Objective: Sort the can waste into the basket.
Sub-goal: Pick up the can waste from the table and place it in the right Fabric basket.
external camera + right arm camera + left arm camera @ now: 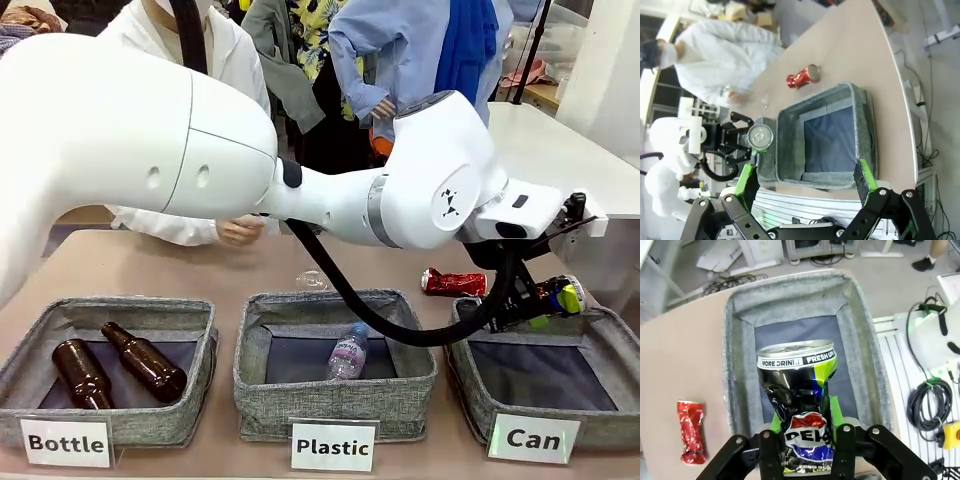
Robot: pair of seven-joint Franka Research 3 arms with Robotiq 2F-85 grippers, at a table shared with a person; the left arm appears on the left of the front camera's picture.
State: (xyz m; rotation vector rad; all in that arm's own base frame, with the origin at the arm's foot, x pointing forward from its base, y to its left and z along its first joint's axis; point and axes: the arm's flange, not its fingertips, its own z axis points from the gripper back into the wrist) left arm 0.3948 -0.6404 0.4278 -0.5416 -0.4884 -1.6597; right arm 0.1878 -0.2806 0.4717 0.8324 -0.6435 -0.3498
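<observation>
A dented dark blue Pepsi can [799,390] with a yellow-green end sits between the green pads of my left gripper [804,415], which is shut on it. It hangs over the far rim of the grey basket [470,385] labelled "Can", whose dark floor is bare. My left gripper [545,300] has reached across to the right side of the table. A crushed red can [455,283] lies on the table just behind that basket, also seen as the red can [691,431]. My right gripper [805,172] stands open off to the side of the basket [867,130], nothing between its fingers.
The middle bin [255,375] labelled "Plastic" holds a clear bottle [348,352]. The left bin [25,345] labelled "Bottle" holds two brown bottles [145,362]. A person's hand [240,230] rests at the far side. A small clear object [312,280] lies behind the middle bin.
</observation>
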